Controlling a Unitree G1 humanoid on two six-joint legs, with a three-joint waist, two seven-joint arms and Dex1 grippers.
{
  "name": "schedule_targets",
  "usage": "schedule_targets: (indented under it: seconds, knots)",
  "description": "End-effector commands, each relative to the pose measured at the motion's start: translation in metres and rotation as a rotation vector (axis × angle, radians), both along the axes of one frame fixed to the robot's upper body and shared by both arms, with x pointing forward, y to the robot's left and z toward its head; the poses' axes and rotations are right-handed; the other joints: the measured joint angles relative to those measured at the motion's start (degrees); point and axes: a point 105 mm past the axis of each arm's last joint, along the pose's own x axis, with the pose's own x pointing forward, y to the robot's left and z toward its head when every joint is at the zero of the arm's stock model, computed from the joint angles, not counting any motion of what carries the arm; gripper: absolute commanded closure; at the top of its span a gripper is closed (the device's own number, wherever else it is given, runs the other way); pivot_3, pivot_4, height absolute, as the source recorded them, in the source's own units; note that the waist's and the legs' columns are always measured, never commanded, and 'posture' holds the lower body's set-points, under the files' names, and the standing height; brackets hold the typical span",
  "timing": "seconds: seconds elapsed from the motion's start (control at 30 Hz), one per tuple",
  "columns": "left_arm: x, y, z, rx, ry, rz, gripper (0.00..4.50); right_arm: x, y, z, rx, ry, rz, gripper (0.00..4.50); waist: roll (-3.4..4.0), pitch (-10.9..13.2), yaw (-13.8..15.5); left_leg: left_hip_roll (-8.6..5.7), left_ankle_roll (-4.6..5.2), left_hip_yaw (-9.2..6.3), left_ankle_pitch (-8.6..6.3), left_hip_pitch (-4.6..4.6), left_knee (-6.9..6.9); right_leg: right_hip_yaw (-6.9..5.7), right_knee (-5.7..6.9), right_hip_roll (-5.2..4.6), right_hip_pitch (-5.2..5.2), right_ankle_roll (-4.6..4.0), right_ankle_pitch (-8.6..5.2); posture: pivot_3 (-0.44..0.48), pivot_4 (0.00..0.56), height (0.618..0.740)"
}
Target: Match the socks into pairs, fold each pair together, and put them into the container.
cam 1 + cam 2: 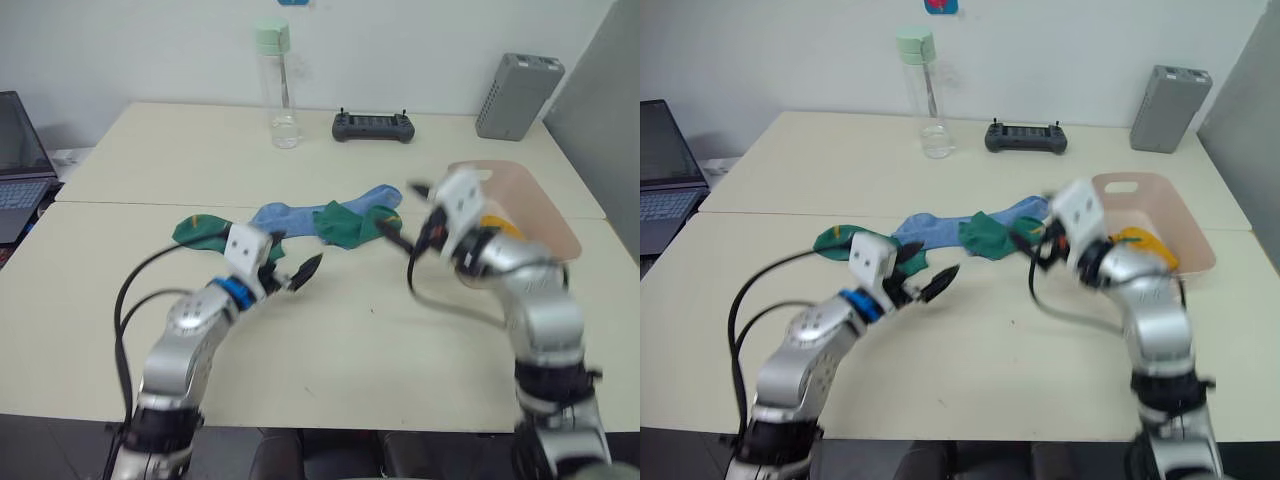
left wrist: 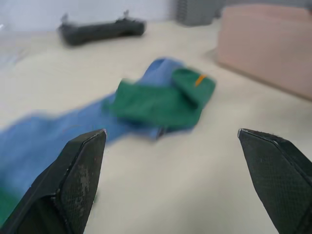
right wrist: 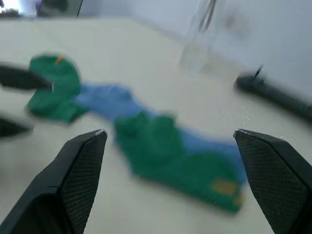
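The socks [image 1: 330, 220] are lying in a green-and-blue string across the tabletop [image 1: 330, 340], long axis left to right, in front of both grippers. The left gripper [image 1: 295, 275] and right gripper [image 1: 395, 235] are hovering nearby, jaws apart; the right sits nearer the green sock [image 1: 350, 222]. A yellow pair [image 1: 1137, 240] is resting in the container [image 1: 1185, 230].

Green socks [image 1: 345, 222], blue socks [image 1: 285, 217], seemingly pink container [image 1: 540, 205].

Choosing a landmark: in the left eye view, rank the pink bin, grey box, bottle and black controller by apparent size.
1. pink bin, partly hidden by the right arm
2. grey box and bottle, too close to rank
3. black controller
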Motion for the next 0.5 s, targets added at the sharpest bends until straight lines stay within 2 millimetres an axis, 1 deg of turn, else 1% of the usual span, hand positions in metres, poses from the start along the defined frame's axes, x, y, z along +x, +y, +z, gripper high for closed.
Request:
schedule_targets:
  seconds: [0.03, 0.07, 0.1, 0.2, 0.27, 0.4, 0.5]
  knots:
    - [-0.013, 0.004, 0.016, -0.004, -0.098, 0.049, 0.0, -0.011, -0.009, 0.003, -0.015, -0.098, -0.07, 0.03, 0.02, 0.0, -0.2, 0.01, 0.0, 0.06, 0.03, 0.02, 0.03, 0.05, 0.01, 0.0, 0.0, 0.06, -0.01, 0.0, 0.15, 0.74]
    - [-0.018, 0.008, 0.008, 0.0, -0.078, 0.072, 0.0, -0.014, -0.014, -0.006, -0.005, -0.08, -0.101, 0.03, 0.01, 0.0, -0.3, 0.04, -0.01, 0.08, 0.05, 0.09, 0.08, 0.08, 0.01, 0.01, 0.05, 0.22, -0.03, 0.0, 0.15, 0.74]
    - [-0.021, 0.011, 0.003, 0.005, -0.066, 0.088, 0.0, -0.017, -0.017, -0.012, 0.004, -0.069, -0.124, 0.03, 0.0, 0.0, -0.3, 0.04, -0.01, 0.14, 0.05, 0.16, 0.08, 0.13, -0.02, 0.01, 0.08, 0.16, -0.1, 0.0, 0.15, 0.74]
    - [-0.036, 0.016, -0.013, 0.025, -0.031, 0.093, 0.0, -0.028, -0.025, -0.025, -0.007, -0.051, -0.145, 0.03, -0.02, -0.1, -0.7, 0.08, -0.01, 0.25, 0.05, 0.36, 0.07, 0.22, -0.01, 0.01, 0.16, -0.01, -0.13, 0.0, 0.15, 0.74]
    - [-0.044, 0.019, -0.02, 0.029, -0.012, 0.1, 0.0, -0.034, -0.03, -0.032, -0.014, -0.039, -0.164, 0.03, -0.02, -0.1, -1.1, 0.1, -0.01, 0.27, 0.05, 0.39, 0.06, 0.24, -0.01, 0.01, 0.13, -0.04, -0.11, 0.0, 0.15, 0.74]
    - [-0.051, 0.023, -0.027, 0.033, 0.005, 0.107, 0.0, -0.039, -0.037, -0.04, -0.025, -0.018, -0.191, 0.03, -0.03, -0.1, -1.6, 0.1, -0.01, 0.3, 0.05, 0.38, 0.06, 0.29, -0.01, 0.01, 0.05, -0.05, -0.11, 0.0, 0.15, 0.74]
    - [-0.05, 0.022, -0.029, 0.045, 0.001, 0.112, 0.0, -0.036, -0.037, -0.042, -0.027, -0.009, -0.196, 0.03, -0.05, -0.1, -1.6, 0.1, -0.02, 0.31, 0.04, 0.38, 0.06, 0.31, -0.02, 0.01, -0.03, -0.06, -0.12, 0.0, 0.15, 0.74]
